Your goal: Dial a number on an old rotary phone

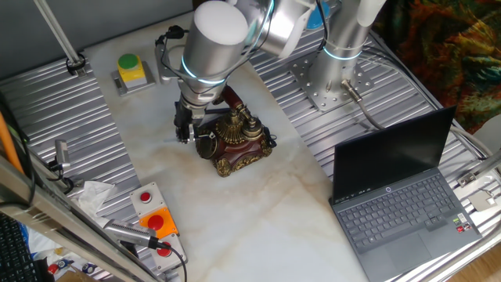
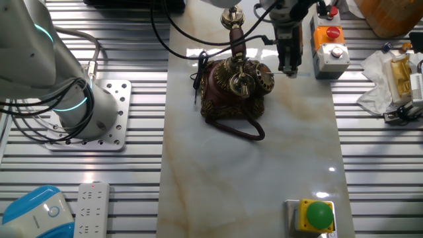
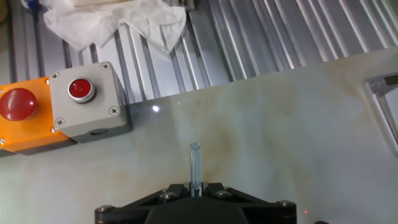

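Note:
The old rotary phone (image 1: pixel 235 137) stands on the marble table, dark red with brass trim, its handset on the cradle. It also shows in the other fixed view (image 2: pixel 234 89), with its black cord looping in front. My gripper (image 1: pixel 185 131) (image 2: pixel 289 65) hangs just beside the phone's dial side, well above the table, apart from the phone. In the hand view the gripper (image 3: pixel 195 186) is shut on a thin clear rod (image 3: pixel 195 158) that sticks out forward over bare marble. The phone is out of the hand view.
A grey box with a red button (image 3: pixel 87 99) and an orange box (image 3: pixel 22 118) sit ahead of the gripper, with crumpled tissue (image 3: pixel 118 22) behind. A green button box (image 1: pixel 131 70) is at the back. An open laptop (image 1: pixel 399 204) stands at the right.

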Controlling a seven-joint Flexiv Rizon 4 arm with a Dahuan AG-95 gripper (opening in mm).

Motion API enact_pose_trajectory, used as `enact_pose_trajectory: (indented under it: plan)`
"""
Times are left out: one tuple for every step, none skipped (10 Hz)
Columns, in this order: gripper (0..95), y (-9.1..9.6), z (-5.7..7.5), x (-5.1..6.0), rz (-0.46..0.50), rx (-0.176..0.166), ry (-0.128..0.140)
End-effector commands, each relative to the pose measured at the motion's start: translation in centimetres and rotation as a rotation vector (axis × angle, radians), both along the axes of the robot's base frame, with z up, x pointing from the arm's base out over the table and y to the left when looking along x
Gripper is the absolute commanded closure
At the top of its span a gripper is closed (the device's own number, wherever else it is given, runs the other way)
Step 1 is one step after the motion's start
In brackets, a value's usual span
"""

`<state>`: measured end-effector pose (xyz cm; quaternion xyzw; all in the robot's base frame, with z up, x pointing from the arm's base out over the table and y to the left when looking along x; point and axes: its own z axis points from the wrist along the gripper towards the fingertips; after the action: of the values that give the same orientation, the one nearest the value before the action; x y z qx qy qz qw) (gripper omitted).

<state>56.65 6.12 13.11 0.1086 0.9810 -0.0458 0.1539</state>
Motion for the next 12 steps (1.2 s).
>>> enact_pose_trajectory:
  plan:
    - [95.0, 0.01, -0.02, -0.01, 0.001, 0.000, -0.001]
    - [95.0, 0.00, -0.17, -0.02, 0.000, -0.001, -0.001]
    - [95.0, -0.02, -0.40, -0.02, 0.000, -0.003, -0.003]
    - [95.0, -0.03, -0.52, -0.02, 0.001, -0.003, -0.003]
    - [95.0, -0.03, -0.57, -0.02, -0.001, -0.004, -0.003]
    - [95.0, -0.03, -0.59, -0.03, 0.000, -0.003, -0.002]
    - [95.0, -0.02, -0.60, -0.03, -0.001, -0.002, -0.003]
    - [95.0, -0.02, -0.64, -0.03, -0.009, 0.001, -0.004]
    - [95.0, -0.02, -0.66, -0.03, -0.016, 0.007, -0.005]
    - [95.0, -0.08, -0.65, -0.01, -0.015, 0.012, -0.001]
    - [95.0, -0.11, -0.64, 0.00, -0.016, 0.014, -0.002]
    - [95.0, -0.10, -0.64, -0.01, -0.016, 0.011, -0.004]
